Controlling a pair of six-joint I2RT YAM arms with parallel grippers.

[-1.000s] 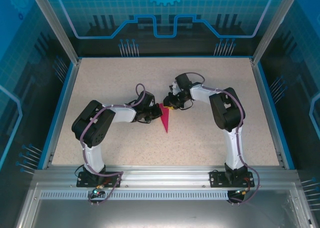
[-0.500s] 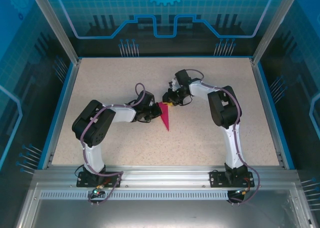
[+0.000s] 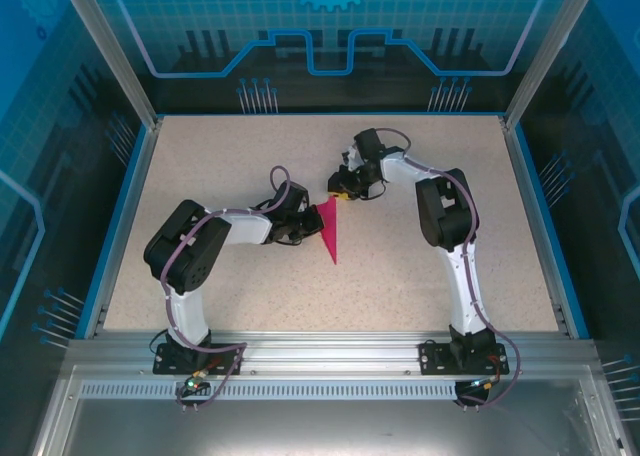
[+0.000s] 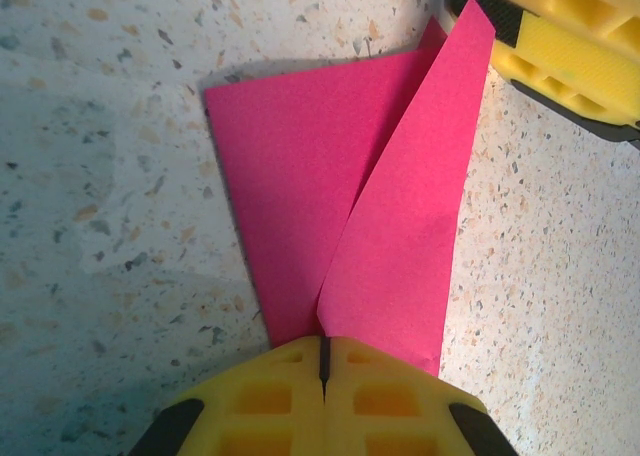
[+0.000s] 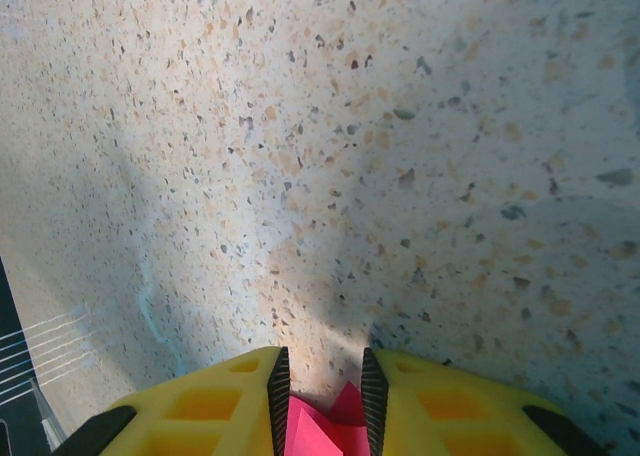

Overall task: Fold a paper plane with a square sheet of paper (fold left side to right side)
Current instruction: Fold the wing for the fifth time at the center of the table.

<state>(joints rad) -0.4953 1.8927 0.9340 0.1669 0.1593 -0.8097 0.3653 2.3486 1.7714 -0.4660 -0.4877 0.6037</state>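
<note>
The paper plane (image 4: 300,176) is of thin magenta-pink paper, matt and smooth, with sharp creases. The desk (image 3: 230,296) has a hard, stone-like top, beige with dark and orange speckles. It is mostly matt, with a faint sheen where light falls. The left pincer (image 4: 323,348) looks like yellow plastic, matt and moulded with hollow cells. The right pincer (image 5: 323,371) is of the same yellow plastic, and black rubber-like strips line its inner faces. The arms (image 3: 190,246) have glossy black and white shells. The rail (image 3: 320,348) at the near edge is brushed metal. The walls (image 3: 330,36) are glossy, blue-tinted clear panels.
</note>
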